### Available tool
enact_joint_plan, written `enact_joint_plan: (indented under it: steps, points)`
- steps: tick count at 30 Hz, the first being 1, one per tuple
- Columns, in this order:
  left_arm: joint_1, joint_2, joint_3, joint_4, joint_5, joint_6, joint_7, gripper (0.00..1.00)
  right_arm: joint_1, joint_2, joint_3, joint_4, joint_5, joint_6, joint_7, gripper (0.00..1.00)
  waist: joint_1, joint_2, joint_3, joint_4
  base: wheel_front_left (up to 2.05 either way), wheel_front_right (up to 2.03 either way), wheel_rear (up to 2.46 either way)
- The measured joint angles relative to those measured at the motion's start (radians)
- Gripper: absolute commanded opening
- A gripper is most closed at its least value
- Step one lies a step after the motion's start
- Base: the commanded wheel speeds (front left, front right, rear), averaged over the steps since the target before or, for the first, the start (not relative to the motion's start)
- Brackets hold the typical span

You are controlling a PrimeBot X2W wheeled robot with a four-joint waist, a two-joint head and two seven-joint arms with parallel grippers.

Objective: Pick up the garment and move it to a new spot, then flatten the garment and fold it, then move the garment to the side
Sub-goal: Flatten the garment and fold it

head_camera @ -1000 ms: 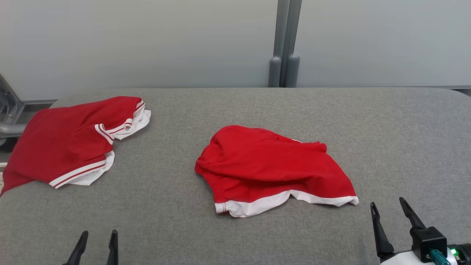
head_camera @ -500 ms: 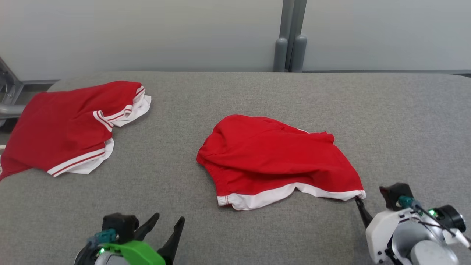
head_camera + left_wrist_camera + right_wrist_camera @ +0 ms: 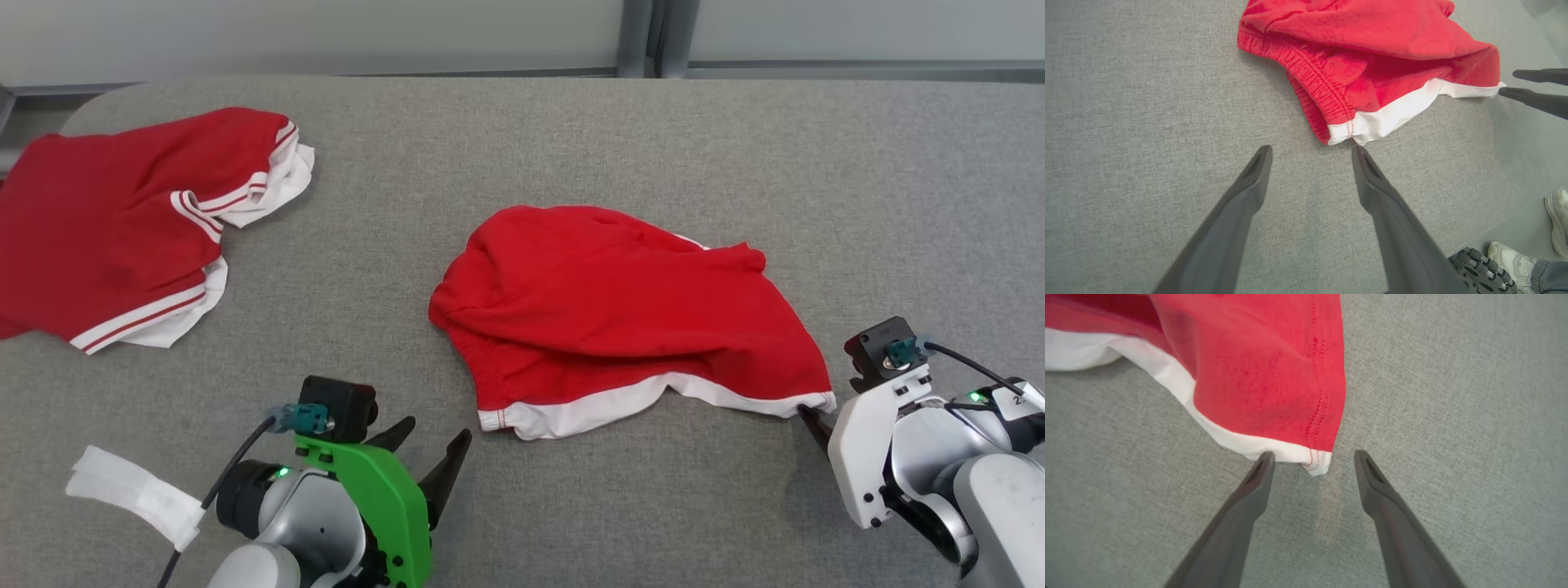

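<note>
Not much to read here tbh. Only thing is a small white tag (image 3: 1020, 400) on the right arm (image 3: 922, 457), with what looks like a "2" on it. The rest is too small to make out.

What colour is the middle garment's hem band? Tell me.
White hem band, clearest in right wrist view.

Bright, even, diffuse light fell from above on the grey table (image 3: 571, 131). The red garment (image 3: 620, 318) cast only a thin, soft shadow along its hem. The head view was sharp; the wrist views stretched toward their edges, with close cloth slightly soft.
</note>
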Motion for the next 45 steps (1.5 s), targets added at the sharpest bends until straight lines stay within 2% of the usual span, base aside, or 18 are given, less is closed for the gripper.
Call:
enact_joint_plan:
  steps: [9, 19, 20, 21, 22, 23, 27, 32, 35, 40, 45]
  points:
    - [-0.064, -0.022, -0.053, 0.029, 0.015, -0.006, 0.032, 1.0, -0.042, 0.001, 0.019, -0.012, 0.008, 0.0, 0.022, 1.0, 0.0, 0.0, 0.082, -0.011, 0.0, 0.0, 0.0]
    - [-0.112, -0.033, -0.071, 0.105, 0.02, -0.018, 0.016, 1.0, -0.077, 0.019, 0.028, 0.005, 0.009, 0.0, -0.002, 1.0, 0.0, 0.0, 0.133, -0.037, 0.0, 0.0, 0.0]
    - [-0.114, -0.034, -0.077, 0.113, 0.018, -0.021, 0.014, 0.9, -0.08, 0.021, 0.03, 0.008, 0.011, 0.0, -0.002, 1.0, 0.0, 0.0, 0.136, -0.04, 0.0, 0.0, 0.0]
    - [-0.118, -0.035, -0.081, 0.12, 0.018, -0.025, 0.009, 0.53, -0.082, 0.024, 0.033, 0.012, 0.017, 0.0, -0.002, 1.0, 0.0, 0.0, 0.139, -0.043, 0.0, 0.0, 0.0]
    - [-0.124, -0.037, -0.086, 0.128, 0.016, -0.027, 0.008, 0.42, -0.087, 0.024, 0.04, 0.013, 0.022, 0.0, -0.003, 0.55, 0.0, 0.0, 0.142, -0.045, 0.0, 0.0, 0.0]
    - [-0.131, -0.035, -0.093, 0.134, 0.016, -0.033, 0.008, 0.0, -0.092, 0.029, 0.036, 0.018, 0.03, 0.0, -0.014, 0.0, 0.0, 0.0, 0.143, -0.048, 0.0, 0.0, 0.0]
    - [-0.139, -0.032, -0.097, 0.14, -0.006, -0.044, -0.01, 0.0, -0.102, 0.04, 0.04, 0.035, 0.072, 0.0, -0.036, 0.0, 0.0, 0.0, 0.135, -0.05, 0.0, 0.0, 0.0]
    - [-0.145, 0.007, -0.088, 0.074, -0.051, -0.053, 0.007, 0.0, -0.095, 0.011, 0.044, -0.001, 0.17, 0.0, -0.027, 0.0, 0.0, 0.0, 0.109, -0.05, 0.0, 0.0, 0.0]
    - [-0.129, 0.052, -0.066, -0.035, -0.104, -0.057, 0.043, 0.0, -0.08, -0.014, 0.023, -0.079, 0.256, 0.0, -0.012, 0.0, 0.0, 0.0, 0.09, -0.054, 0.0, 0.0, 0.0]
    - [-0.074, 0.164, 0.007, -0.281, -0.215, -0.058, 0.149, 0.0, -0.048, -0.083, -0.047, -0.272, 0.388, -0.001, 0.049, 0.0, 0.0, 0.0, 0.064, -0.07, 0.0, 0.0, 0.0]
    - [-0.091, 0.253, 0.133, -0.499, -0.345, -0.006, 0.276, 0.0, -0.075, -0.135, -0.177, -0.46, 0.489, -0.001, 0.115, 0.0, 0.0, 0.0, 0.063, -0.084, 0.0, 0.0, 0.0]
